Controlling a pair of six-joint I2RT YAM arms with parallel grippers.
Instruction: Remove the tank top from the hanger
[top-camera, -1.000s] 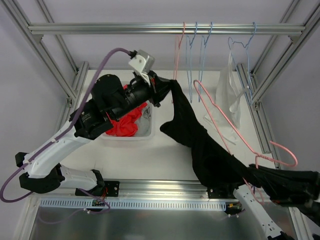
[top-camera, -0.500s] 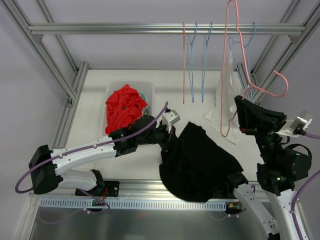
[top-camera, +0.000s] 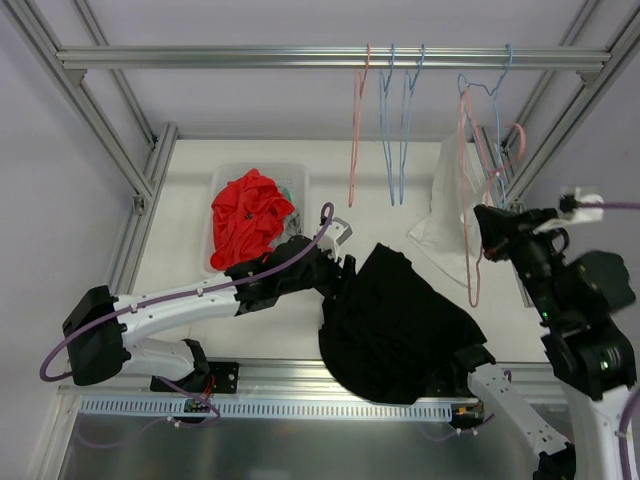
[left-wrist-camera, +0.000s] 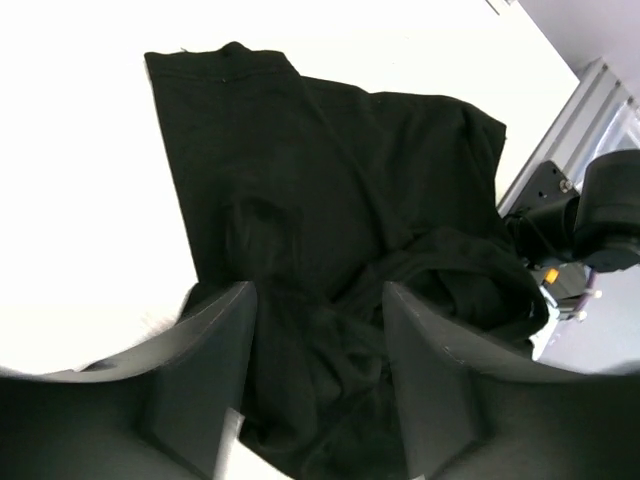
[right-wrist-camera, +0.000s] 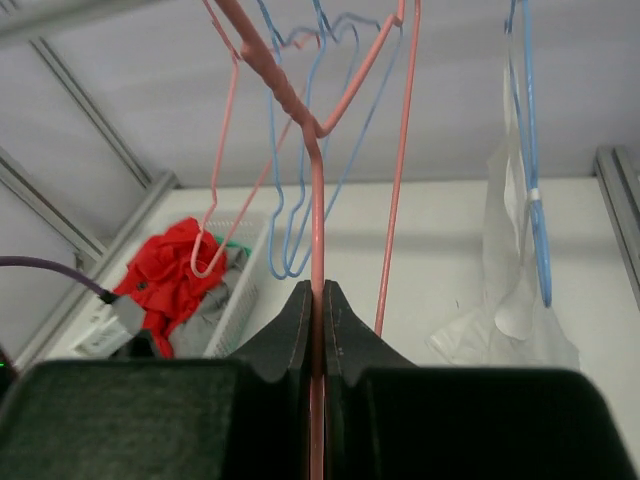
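Note:
The black tank top (top-camera: 400, 320) lies crumpled on the white table, off the hanger; in the left wrist view the tank top (left-wrist-camera: 330, 170) spreads out below the fingers. My left gripper (top-camera: 345, 272) hovers at its left edge, open, its fingers (left-wrist-camera: 215, 360) well above the black cloth, holding nothing. The pink wire hanger (top-camera: 468, 270) is bare and hangs upright at the right, near the white garment. My right gripper (top-camera: 487, 222) is shut on the hanger's wire (right-wrist-camera: 316, 200), which runs straight up between the closed jaws (right-wrist-camera: 317, 300).
A white basket (top-camera: 303, 200) holding a red garment (top-camera: 245, 215) sits at the back left. On the overhead rail (top-camera: 200, 57) hang a pink hanger (top-camera: 355, 130), blue hangers (top-camera: 395, 120) and a white garment (top-camera: 450, 200). Frame posts border both sides.
My left gripper has opened and let go of the tank top, which stays on the table. My right arm has swung the pink hanger down from high overhead to beside the white garment.

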